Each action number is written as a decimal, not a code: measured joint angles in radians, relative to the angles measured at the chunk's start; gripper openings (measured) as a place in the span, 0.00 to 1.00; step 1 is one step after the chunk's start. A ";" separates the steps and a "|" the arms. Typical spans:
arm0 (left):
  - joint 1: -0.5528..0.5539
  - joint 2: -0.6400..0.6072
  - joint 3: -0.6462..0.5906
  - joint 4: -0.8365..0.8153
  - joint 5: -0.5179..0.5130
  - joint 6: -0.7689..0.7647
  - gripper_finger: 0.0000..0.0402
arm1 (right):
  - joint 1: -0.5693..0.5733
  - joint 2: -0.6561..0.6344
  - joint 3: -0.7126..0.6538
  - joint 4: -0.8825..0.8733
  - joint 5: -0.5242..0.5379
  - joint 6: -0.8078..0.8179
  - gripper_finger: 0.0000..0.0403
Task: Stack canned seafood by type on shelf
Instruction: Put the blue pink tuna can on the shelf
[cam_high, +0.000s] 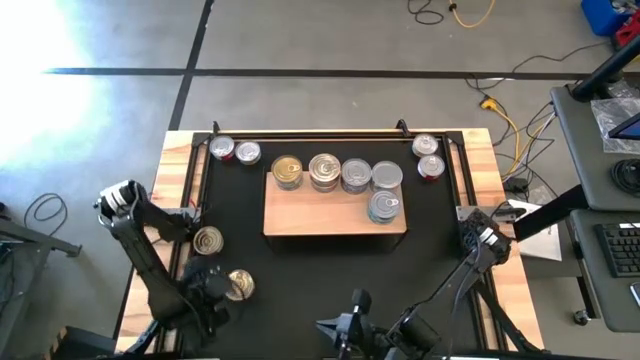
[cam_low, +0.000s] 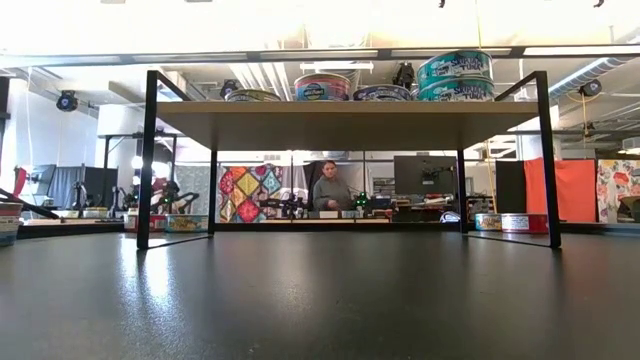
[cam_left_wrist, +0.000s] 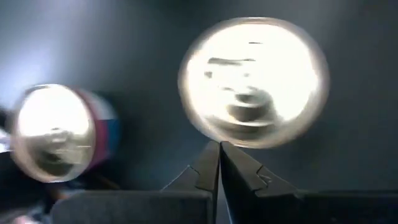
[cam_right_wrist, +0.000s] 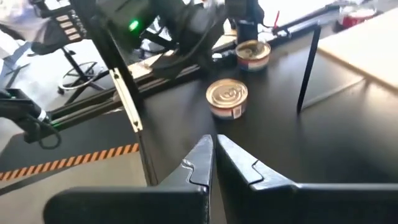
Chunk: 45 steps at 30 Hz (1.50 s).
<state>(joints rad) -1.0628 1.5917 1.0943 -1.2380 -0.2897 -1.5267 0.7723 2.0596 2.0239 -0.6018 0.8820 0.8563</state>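
two dark fingers of the left end effector (cam_left_wrist: 219, 163) are sitting pressed together at the bottom of the left wrist view, holding nothing, with a bright-lidded tin (cam_left_wrist: 254, 81) hanging just above their tips and a second tin (cam_left_wrist: 55, 132) showing at the left edge. in the high view these are looking like the two gold-lidded tins at lower left, one (cam_high: 208, 240) on the black mat (cam_high: 300, 270) and one (cam_high: 240, 285) close by the left arm. the right end effector (cam_right_wrist: 214, 158) is also standing closed and empty, waiting at the lower right of the high view.

the shelf (cam_high: 300, 218) is sitting in the upper middle of the high view, already carrying a row of tins (cam_high: 340, 173). more tins are waiting at the upper left (cam_high: 235, 152) and upper right (cam_high: 428, 158) of the mat.

judging by their look, these tins are going to handle as stiff, fairly dense and slick on their metal sides. they are not fragile. the best hold is probably across the round wall, fingers opening wide first and straddling the lid, keeping the tin level so it is stacking flat.
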 joint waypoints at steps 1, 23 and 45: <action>0.009 -0.024 -0.035 -0.003 0.000 -0.002 0.00 | 0.000 0.007 0.000 0.000 -0.003 0.021 0.03; 0.036 0.140 0.266 0.253 -0.267 0.567 0.00 | -0.044 0.090 0.006 0.013 -0.048 0.063 0.03; 0.115 0.065 -0.105 0.064 0.066 0.508 0.65 | -0.067 0.102 0.017 0.009 -0.149 0.244 0.03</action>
<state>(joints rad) -0.9474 1.6571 0.9890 -1.1736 -0.2239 -1.0184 0.7053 2.1612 2.0407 -0.5926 0.7328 1.1001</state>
